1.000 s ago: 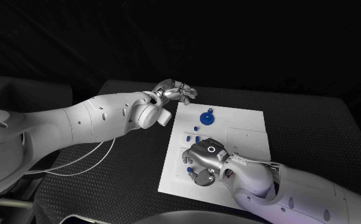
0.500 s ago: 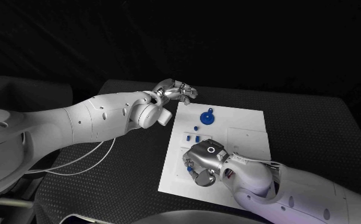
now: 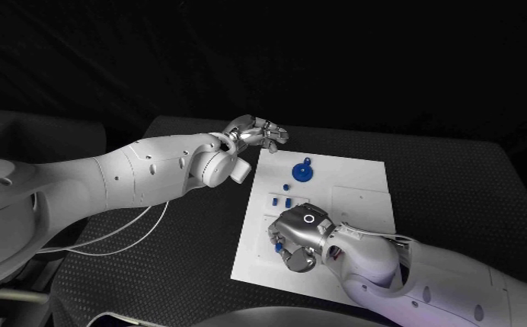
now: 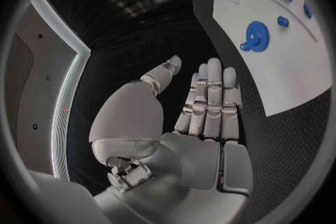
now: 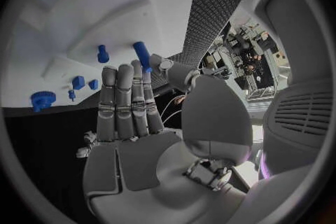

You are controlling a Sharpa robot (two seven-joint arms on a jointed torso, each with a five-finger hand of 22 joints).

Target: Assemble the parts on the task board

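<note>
My right hand point(image 3: 298, 229) hangs low over the near-left part of the task board point(image 3: 362, 190), palm down. In the right wrist view the fingers point(image 5: 126, 95) are straight and side by side, with a blue peg point(image 5: 142, 55) at their tips; I can't tell whether thumb and finger actually pinch it or the peg just lies on the board beyond them. My guess is I'm either picking it up or lining it up for a hole, since the hand sits right over the cluster of loose parts.

My left hand point(image 3: 256, 133) is parked above the bench point(image 3: 439, 159) just off the board's far-left corner, holding nothing. In the left wrist view its fingers point(image 4: 210, 101) are extended and lying together, thumb off to the side. Probably kept there so it's out of the right arm's way but near enough to help.

The board lies flat in the middle of the bench. The blue gear point(image 3: 303, 171) sits on its far-left area, well apart from my right hand. Small blue pieces point(image 3: 271, 201) lie between the gear and the right hand, just beside the hand's far side. Another blue bit point(image 3: 278, 248) peeks out at the hand's near-left edge.

Assembly looks early: most parts loose, not yet seated.
</note>
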